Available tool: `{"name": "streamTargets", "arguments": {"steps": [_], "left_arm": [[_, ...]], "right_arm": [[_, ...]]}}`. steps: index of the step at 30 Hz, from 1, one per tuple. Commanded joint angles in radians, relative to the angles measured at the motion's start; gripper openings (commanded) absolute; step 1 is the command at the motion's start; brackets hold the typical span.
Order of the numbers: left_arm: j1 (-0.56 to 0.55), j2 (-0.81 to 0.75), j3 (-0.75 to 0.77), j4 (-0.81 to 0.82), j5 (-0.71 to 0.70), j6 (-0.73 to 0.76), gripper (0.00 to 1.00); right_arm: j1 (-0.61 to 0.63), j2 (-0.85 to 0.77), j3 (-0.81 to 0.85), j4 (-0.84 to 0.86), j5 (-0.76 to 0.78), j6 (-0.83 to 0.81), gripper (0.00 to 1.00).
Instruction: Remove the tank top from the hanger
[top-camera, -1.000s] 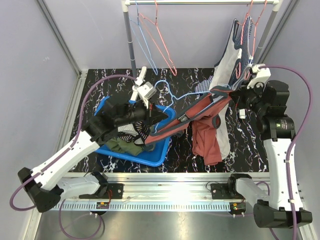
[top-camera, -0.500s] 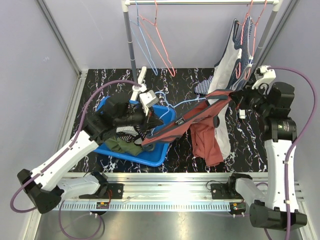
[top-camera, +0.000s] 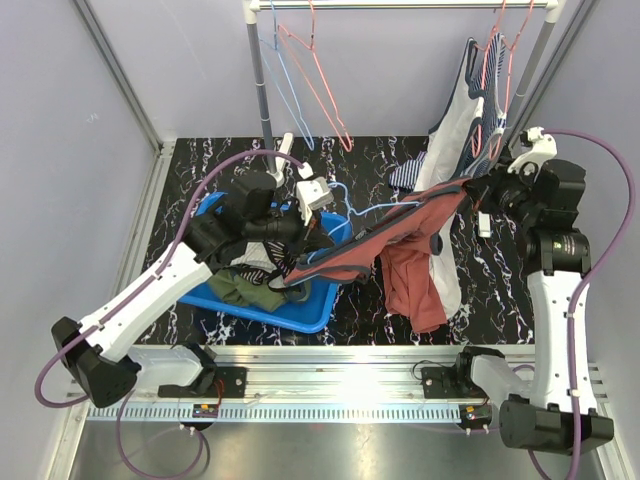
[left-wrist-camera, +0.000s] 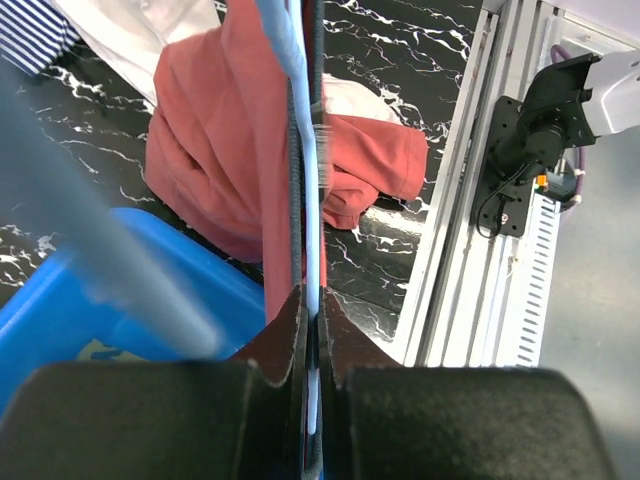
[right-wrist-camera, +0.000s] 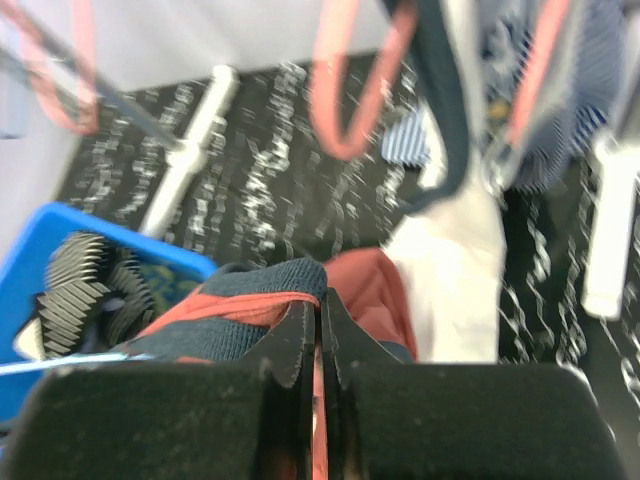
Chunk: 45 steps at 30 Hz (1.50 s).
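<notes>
A red tank top (top-camera: 415, 275) with navy trim is stretched between my two grippers above the table, its body drooping to the marble top. In the left wrist view, my left gripper (left-wrist-camera: 312, 300) is shut on the light blue hanger (left-wrist-camera: 300, 100) wire, with a dark strap edge pinched beside it, and the red tank top (left-wrist-camera: 210, 130) hangs beyond. From above, the left gripper (top-camera: 303, 258) is over the blue bin (top-camera: 310, 310), and the hanger (top-camera: 372, 209) wire runs right. My right gripper (top-camera: 478, 190) is shut on the tank top's (right-wrist-camera: 260, 290) navy-edged strap, seen at the right gripper (right-wrist-camera: 320, 305).
The clothes rack pole (top-camera: 262, 90) stands at the back with empty red and blue hangers (top-camera: 310, 90). More garments (top-camera: 470, 110) hang at the back right. The blue bin (right-wrist-camera: 60, 230) holds folded clothes. A metal rail (top-camera: 340, 365) runs along the near edge.
My left wrist has turned and tipped the hanger down over the bin. The right gripper has hardly moved, and the tank top still hangs between them.
</notes>
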Motion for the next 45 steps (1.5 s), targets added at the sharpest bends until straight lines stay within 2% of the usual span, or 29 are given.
{"name": "streamTargets", "arguments": {"steps": [1, 7, 12, 16, 20, 24, 25, 27, 29, 30, 31, 34, 35, 36, 37, 39, 40, 42, 44, 45], "left_arm": [[0.007, -0.059, 0.01, -0.102, 0.023, 0.051, 0.0], [0.007, -0.137, -0.036, -0.116, 0.029, 0.129, 0.0], [0.016, -0.178, -0.047, -0.11, -0.009, 0.151, 0.0], [0.032, -0.221, -0.067, -0.091, -0.065, 0.158, 0.0], [0.042, -0.254, -0.095, -0.013, -0.066, 0.141, 0.0], [0.044, -0.248, -0.115, 0.009, 0.004, 0.152, 0.0], [0.044, -0.237, -0.11, 0.002, 0.009, 0.161, 0.0], [0.044, -0.208, -0.096, -0.036, 0.001, 0.164, 0.0], [0.044, -0.205, -0.082, -0.018, -0.009, 0.143, 0.0], [0.044, -0.212, -0.082, 0.007, -0.014, 0.128, 0.0], [0.044, -0.215, -0.09, 0.039, -0.017, 0.08, 0.0], [0.044, -0.188, -0.128, 0.244, 0.003, -0.082, 0.0], [0.042, -0.17, -0.134, 0.353, 0.032, -0.146, 0.0], [0.042, -0.148, -0.133, 0.393, 0.044, -0.193, 0.0], [0.041, -0.086, -0.115, 0.422, 0.053, -0.264, 0.0], [0.03, -0.022, -0.067, 0.423, 0.053, -0.287, 0.0], [0.023, 0.005, -0.009, 0.404, 0.046, -0.278, 0.0], [0.009, 0.084, 0.054, 0.316, 0.046, -0.253, 0.0], [-0.004, 0.137, 0.125, 0.227, 0.04, -0.209, 0.0], [-0.005, 0.148, 0.141, 0.2, 0.035, -0.195, 0.0]], "right_arm": [[-0.022, 0.037, 0.04, 0.006, 0.338, -0.047, 0.0], [-0.046, 0.061, -0.02, -0.023, 0.394, -0.078, 0.0], [-0.075, 0.084, -0.048, -0.04, 0.351, -0.094, 0.0], [-0.107, 0.104, -0.016, -0.094, 0.172, -0.136, 0.0], [-0.107, 0.101, -0.029, -0.115, 0.112, -0.179, 0.0], [-0.106, 0.088, -0.015, -0.148, -0.135, -0.229, 0.0], [-0.107, 0.065, -0.014, -0.137, -0.235, -0.221, 0.0], [-0.106, 0.039, -0.028, -0.076, -0.307, -0.212, 0.0], [-0.106, 0.021, -0.049, -0.065, -0.342, -0.237, 0.01], [-0.106, 0.037, -0.058, -0.082, -0.332, -0.253, 0.06], [-0.106, 0.049, -0.061, -0.101, -0.324, -0.27, 0.07], [-0.106, 0.096, -0.074, -0.201, -0.313, -0.376, 0.1], [-0.107, 0.1, -0.08, -0.218, -0.301, -0.397, 0.1], [-0.107, 0.094, -0.093, -0.22, -0.281, -0.411, 0.06], [-0.107, 0.088, -0.098, -0.223, -0.275, -0.429, 0.06], [-0.107, 0.055, -0.12, -0.241, -0.276, -0.506, 0.07], [-0.107, 0.043, -0.129, -0.247, -0.275, -0.538, 0.09], [-0.107, 0.026, -0.141, -0.293, -0.273, -0.635, 0.25], [-0.107, 0.015, -0.129, -0.383, -0.302, -0.746, 0.49], [-0.106, 0.008, -0.114, -0.41, -0.331, -0.777, 0.53]]}}
